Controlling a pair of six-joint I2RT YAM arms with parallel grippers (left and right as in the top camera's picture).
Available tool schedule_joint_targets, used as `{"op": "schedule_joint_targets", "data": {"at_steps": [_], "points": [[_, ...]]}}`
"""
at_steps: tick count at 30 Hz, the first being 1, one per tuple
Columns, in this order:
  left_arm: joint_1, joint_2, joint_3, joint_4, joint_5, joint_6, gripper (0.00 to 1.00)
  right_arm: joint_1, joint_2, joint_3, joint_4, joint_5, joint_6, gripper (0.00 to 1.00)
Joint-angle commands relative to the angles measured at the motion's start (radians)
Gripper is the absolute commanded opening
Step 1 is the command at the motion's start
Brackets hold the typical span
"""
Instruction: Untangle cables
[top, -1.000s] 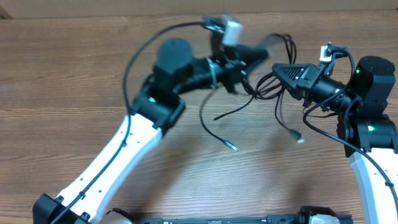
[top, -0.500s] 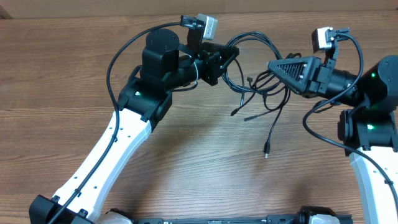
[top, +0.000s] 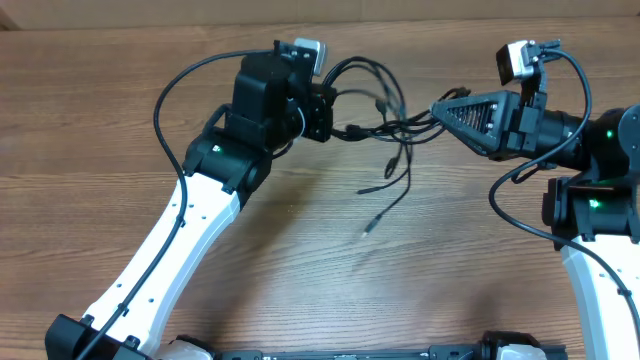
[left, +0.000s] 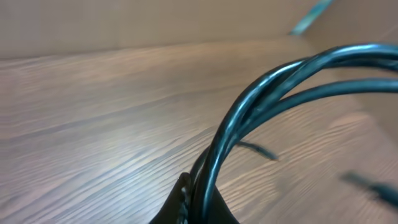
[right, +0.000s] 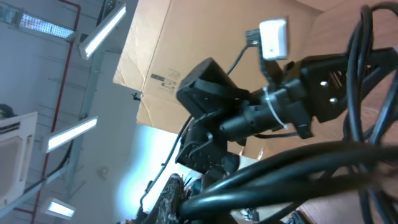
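Held the cables (top: 385, 125) above the bench's (top: 100, 150) far middle, strung crosswise between left jaws and right jaws, both clamped on the bundle, loose plug ends (top: 368, 228) dangling toward the near edge.

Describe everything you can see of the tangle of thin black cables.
The thin, glossy black cables form a tangled bundle stretched in the air between the left gripper and right gripper, both shut on it. Loops arch up near the left gripper; several loose ends with small plug tips hang toward the wooden table.
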Motion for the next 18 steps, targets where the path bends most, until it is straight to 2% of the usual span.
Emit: {"op": "schedule_joint_targets", "data": {"at_steps": [1, 5, 10, 12, 18], "points": [[0.018, 0.002, 0.002, -0.082, -0.234, 0.137, 0.04, -0.003, -0.011, 0.014, 0.053, 0.025, 0.063, 0.04], [0.019, 0.002, 0.002, -0.129, -0.468, 0.141, 0.04, -0.003, -0.011, 0.014, 0.091, 0.023, 0.102, 0.04], [0.027, 0.002, 0.002, -0.090, -0.734, 0.246, 0.04, -0.003, -0.011, 0.014, 0.088, -0.022, 0.114, 0.04], [0.047, 0.002, 0.002, -0.059, -0.778, 0.259, 0.04, -0.003, -0.011, 0.014, 0.089, -0.046, 0.116, 0.04], [0.148, 0.002, 0.002, 0.018, -0.757, 0.257, 0.04, -0.003, -0.011, 0.014, 0.089, -0.097, 0.139, 0.04]]}}
